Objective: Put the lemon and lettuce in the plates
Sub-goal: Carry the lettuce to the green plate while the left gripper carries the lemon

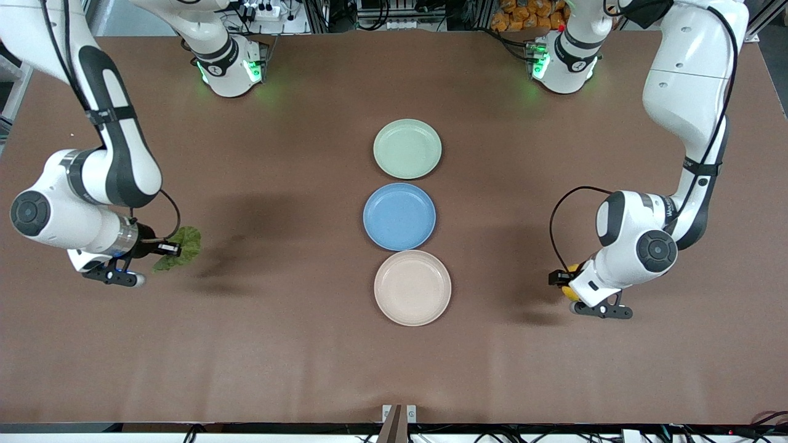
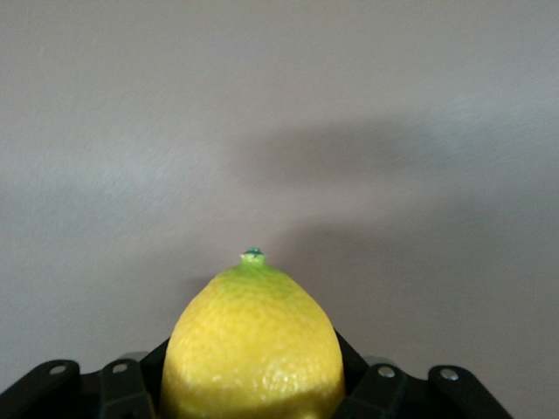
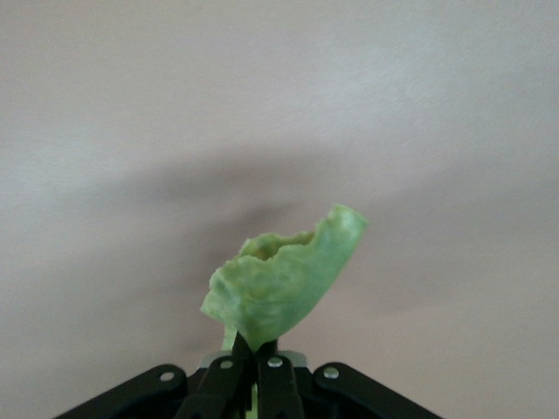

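The yellow lemon (image 1: 571, 291) sits between the black fingers (image 2: 370, 393) of my left gripper (image 1: 561, 279), which is shut on it low at the table toward the left arm's end. In the left wrist view the lemon (image 2: 253, 349) points its nubby tip outward. My right gripper (image 1: 169, 248) is shut on the stem end of the green lettuce (image 1: 184, 243), held a little over the table toward the right arm's end. The leaf (image 3: 279, 284) curls up from the right gripper (image 3: 258, 362). The mint green plate (image 1: 407, 149) and the beige plate (image 1: 412, 287) lie at the table's middle, both bare.
A blue plate (image 1: 399, 216) lies between the two other plates, so the three form a line running from the robots' bases toward the front camera. The brown tabletop (image 1: 283, 344) stretches between each gripper and the plates.
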Robot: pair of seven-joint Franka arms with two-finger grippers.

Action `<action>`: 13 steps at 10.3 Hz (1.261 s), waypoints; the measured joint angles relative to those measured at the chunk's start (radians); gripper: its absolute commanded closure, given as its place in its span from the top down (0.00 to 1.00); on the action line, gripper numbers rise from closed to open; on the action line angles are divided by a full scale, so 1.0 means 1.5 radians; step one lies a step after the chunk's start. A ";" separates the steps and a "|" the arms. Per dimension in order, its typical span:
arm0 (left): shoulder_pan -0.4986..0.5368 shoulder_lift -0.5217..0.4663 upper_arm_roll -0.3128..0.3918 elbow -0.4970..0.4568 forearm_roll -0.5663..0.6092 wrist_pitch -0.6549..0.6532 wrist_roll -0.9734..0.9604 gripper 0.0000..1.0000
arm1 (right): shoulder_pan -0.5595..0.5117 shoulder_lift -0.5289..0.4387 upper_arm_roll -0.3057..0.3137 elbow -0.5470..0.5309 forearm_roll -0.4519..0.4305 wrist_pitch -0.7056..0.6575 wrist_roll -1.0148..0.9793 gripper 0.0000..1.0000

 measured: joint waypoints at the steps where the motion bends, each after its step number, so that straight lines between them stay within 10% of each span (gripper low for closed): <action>1: -0.014 -0.001 -0.001 0.013 0.000 -0.002 -0.015 0.24 | 0.026 -0.016 0.001 -0.008 0.001 -0.003 0.042 0.00; 13: -0.214 0.030 -0.004 0.147 -0.030 -0.015 -0.304 0.24 | 0.390 -0.122 0.007 -0.014 0.048 -0.098 0.554 0.00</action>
